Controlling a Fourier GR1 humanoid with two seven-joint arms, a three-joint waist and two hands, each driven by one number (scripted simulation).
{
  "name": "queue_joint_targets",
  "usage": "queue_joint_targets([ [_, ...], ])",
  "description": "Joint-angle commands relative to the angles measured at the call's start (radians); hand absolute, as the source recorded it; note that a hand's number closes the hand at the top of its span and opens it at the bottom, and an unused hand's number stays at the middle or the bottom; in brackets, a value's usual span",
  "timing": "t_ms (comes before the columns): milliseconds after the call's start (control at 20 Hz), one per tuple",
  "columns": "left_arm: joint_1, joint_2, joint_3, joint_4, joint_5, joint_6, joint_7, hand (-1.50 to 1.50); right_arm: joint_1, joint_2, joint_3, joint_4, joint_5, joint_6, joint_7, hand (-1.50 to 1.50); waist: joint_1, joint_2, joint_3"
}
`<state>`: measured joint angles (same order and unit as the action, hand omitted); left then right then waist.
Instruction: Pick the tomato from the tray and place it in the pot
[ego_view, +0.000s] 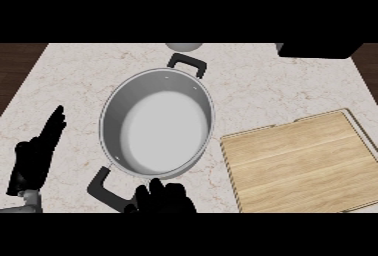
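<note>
Currently I am holding my right robot hand (164, 198) curled at the pot's (122, 107) near rim, presumably enclosing the unseen tomato for release; the tray (299, 162) is lying bare, left robot hand (35, 155) resting open

The left robot hand (33, 155) is seen at the left edge of the head view, its fingers held straight and pointed up and slightly to the right, with the palm turned edge-on. A short piece of grey forearm is shown below it at the lower left corner. The right robot hand (164, 199) is seen at the lower middle of the view, its back turned upward and its fingers curled; what lies under it is hidden.
</note>
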<state>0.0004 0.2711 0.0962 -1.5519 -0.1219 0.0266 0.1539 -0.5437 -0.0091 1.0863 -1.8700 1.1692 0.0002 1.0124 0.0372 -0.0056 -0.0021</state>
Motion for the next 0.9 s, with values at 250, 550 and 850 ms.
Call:
queue_joint_targets([
  [250,-0.043,0.019,0.036,0.026,0.024,-0.02,0.012,0.0,-0.372,0.009,-0.184,0.194,-0.245,-0.168,0.101,1.5,0.005,0.008,0.0],
  [550,0.034,0.012,0.026,-0.01,0.003,-0.026,-0.037,0.0,-0.543,0.009,-0.294,0.424,-0.368,-0.237,-0.007,1.5,0.004,0.008,0.001],
  [850,-0.03,-0.003,0.029,0.025,-0.005,-0.012,0.006,0.0,-0.564,0.009,-0.347,0.709,-0.439,-0.369,-0.247,1.5,-0.006,0.012,0.001],
])
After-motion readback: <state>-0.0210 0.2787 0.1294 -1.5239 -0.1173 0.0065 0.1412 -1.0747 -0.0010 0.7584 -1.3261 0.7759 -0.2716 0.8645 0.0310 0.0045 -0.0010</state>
